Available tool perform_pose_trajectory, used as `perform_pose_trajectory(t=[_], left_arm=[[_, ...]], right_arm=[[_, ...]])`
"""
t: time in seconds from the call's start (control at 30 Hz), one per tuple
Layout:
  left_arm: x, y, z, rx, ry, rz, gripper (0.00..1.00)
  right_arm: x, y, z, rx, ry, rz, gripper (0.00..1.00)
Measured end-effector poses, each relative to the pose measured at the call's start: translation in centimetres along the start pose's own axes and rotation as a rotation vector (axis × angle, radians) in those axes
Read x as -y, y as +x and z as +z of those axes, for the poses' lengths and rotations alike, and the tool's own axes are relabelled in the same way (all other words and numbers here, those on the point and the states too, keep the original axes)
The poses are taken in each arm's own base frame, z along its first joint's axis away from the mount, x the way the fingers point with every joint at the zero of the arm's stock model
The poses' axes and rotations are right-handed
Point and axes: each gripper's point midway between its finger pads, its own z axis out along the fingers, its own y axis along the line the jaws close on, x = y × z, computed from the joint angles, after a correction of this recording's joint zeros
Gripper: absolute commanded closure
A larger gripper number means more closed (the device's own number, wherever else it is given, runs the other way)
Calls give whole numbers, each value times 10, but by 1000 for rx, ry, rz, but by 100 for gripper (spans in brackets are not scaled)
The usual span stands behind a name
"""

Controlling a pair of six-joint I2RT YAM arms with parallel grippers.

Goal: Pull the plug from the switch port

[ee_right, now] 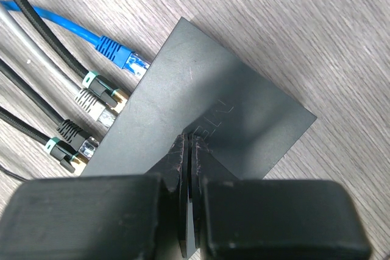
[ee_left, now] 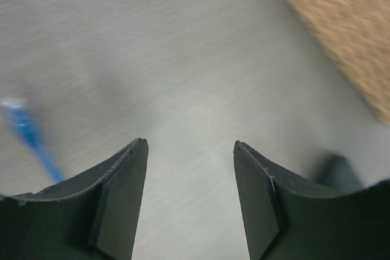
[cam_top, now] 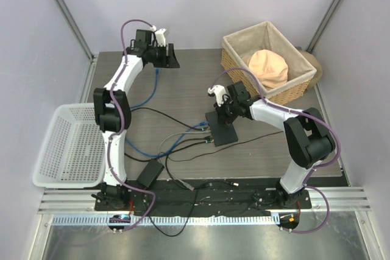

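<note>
Your right gripper (ee_right: 190,144) is pressed together, its tips down on the top of the switch (ee_right: 207,95). The switch lies flat on the table (cam_top: 183,89). A row of plugs meets its edge on the side facing the left arm, and the blue plug (ee_right: 119,52) is the end one. Your left gripper (ee_left: 190,145) is spread with nothing between its fingers. It is well away from the switch toward the far left, with a blue cable (ee_left: 30,135) beside it.

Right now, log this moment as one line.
left gripper: open, empty | blue cable: loose on table beside it | right gripper: shut, tips on switch | plugs: five at switch edge
</note>
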Motion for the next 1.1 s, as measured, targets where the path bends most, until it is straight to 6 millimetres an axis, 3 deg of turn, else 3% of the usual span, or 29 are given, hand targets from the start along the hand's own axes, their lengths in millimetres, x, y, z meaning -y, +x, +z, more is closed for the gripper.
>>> perform_pose_trajectory(t=[0.03, 0.13, 0.23, 0.27, 0.43, 0.57, 0.67, 0.93, 1.1], left_arm=[[17, 0, -9, 2, 57, -8, 41], [60, 15, -33, -31, 195, -29, 57], [98, 57, -41, -125, 300, -57, 95], [107, 77, -39, -171, 327, -72, 100], [143, 180, -17, -430, 395, -153, 100], [161, 215, 3, -527, 412, -177, 100], [163, 219, 16, -544, 423, -196, 100], [169, 201, 40, -509, 471, -224, 100], [182, 188, 60, -476, 525, -215, 100]], right_arm=[[0, 0, 0, 1, 0, 2, 99], [6, 0, -3, 0, 23, 12, 99], [16, 4, -9, -13, 63, 32, 99], [19, 5, -10, -18, 73, 39, 99], [26, 14, -20, -55, 113, 63, 99], [26, 18, -22, -70, 115, 66, 99], [25, 20, -24, -81, 115, 68, 99], [26, 20, -42, -84, 137, 57, 99], [27, 28, -51, -107, 145, 60, 99]])
